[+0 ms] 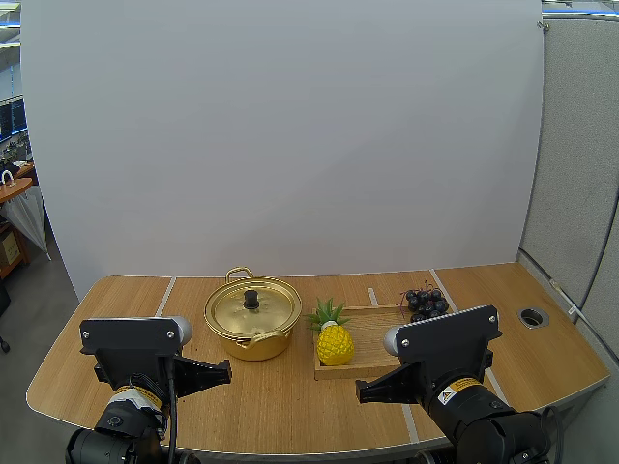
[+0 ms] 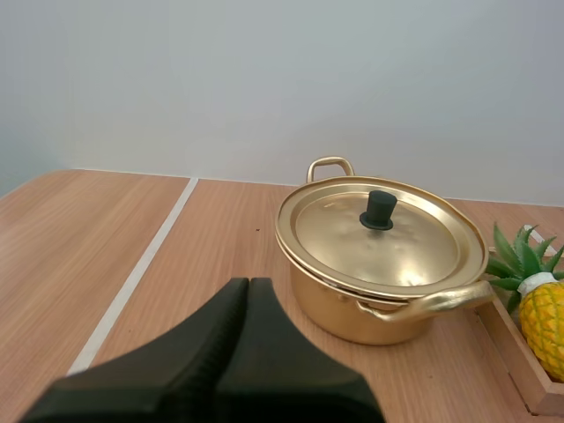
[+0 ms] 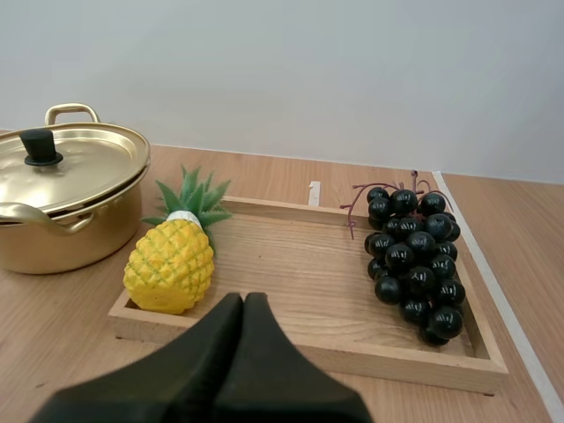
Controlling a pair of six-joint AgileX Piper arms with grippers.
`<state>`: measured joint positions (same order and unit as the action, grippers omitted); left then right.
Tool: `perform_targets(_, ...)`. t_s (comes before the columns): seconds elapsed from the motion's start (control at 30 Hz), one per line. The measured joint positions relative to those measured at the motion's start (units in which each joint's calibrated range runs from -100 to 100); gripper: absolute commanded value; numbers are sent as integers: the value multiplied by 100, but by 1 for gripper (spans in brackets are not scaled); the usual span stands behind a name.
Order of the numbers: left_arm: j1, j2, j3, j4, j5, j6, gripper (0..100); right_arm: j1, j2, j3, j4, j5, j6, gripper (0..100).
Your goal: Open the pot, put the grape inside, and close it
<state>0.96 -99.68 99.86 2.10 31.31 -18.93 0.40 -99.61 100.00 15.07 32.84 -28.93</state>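
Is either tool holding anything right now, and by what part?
Nothing is held. The left tool and the right tool are both shut on nothing.

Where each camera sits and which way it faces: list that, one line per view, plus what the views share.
High view: behind and above the arm bases, looking forward and down at the table; left gripper and right gripper both show.
Left wrist view: on the left arm, facing the pot; its own fingers lie shut together.
Right wrist view: on the right arm, facing the wooden tray with pineapple and grapes; its own fingers lie shut together.
Shared: both wrist views catch the pot and pineapple.
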Motion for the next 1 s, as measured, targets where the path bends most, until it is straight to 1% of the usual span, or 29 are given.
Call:
perform_targets(0.63, 0, 0, -20, 0, 100, 0, 0, 0, 0, 0, 207, 42, 12, 0)
perform_targets(0.7, 0, 0, -134, 0, 244, 0, 0, 0, 0, -23, 207, 173, 12, 0)
perform_targets(0.77, 0, -9, -490, 0, 525, 0, 0, 0, 0, -96, 207, 373, 12, 0)
perform_targets(0.87, 0, -9, -637, 0, 635, 0, 0, 0, 0, -260, 207, 496, 12, 0)
perform_targets(1.0, 0, -9, -986, 0, 858, 0, 0, 0, -2, -736, 207, 750, 12, 0)
